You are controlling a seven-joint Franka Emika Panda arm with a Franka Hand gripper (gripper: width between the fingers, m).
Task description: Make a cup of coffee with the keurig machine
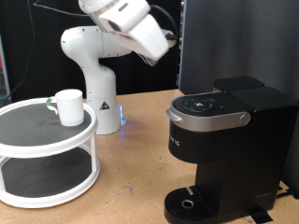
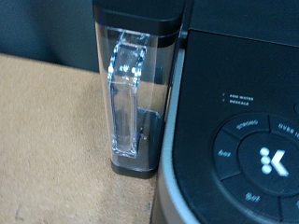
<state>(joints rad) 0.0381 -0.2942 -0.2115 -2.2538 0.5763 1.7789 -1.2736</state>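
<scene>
The plain white ceramic mug (image 1: pixel 67 105) with a side handle stands on the upper deck of a two-tier round white rack (image 1: pixel 47 154) with dark mesh shelves, at the exterior view's left. The boxy matte-black coffee maker (image 1: pixel 229 140) with a silver-rimmed top sits at the exterior view's right, its lid down and its round drip tray (image 1: pixel 190 202) bare. The white robot arm (image 1: pixel 93 79) rises between the two, and its hand (image 1: pixel 140 28) hangs high above the wooden tabletop (image 1: pixel 131 163), nearer the machine than the mug. The gripper fingers appear in neither view, so whether the pincer is open or closed cannot be told, and nothing is seen held. The wrist view looks down on the machine's button panel (image 2: pixel 257 159) and its clear water tank (image 2: pixel 128 98). Judged from this, the work is at an early stage: the mug is not yet under the spout. Moving it there would require clearing the rack's raised rim. Open tabletop lies between rack and machine.
</scene>
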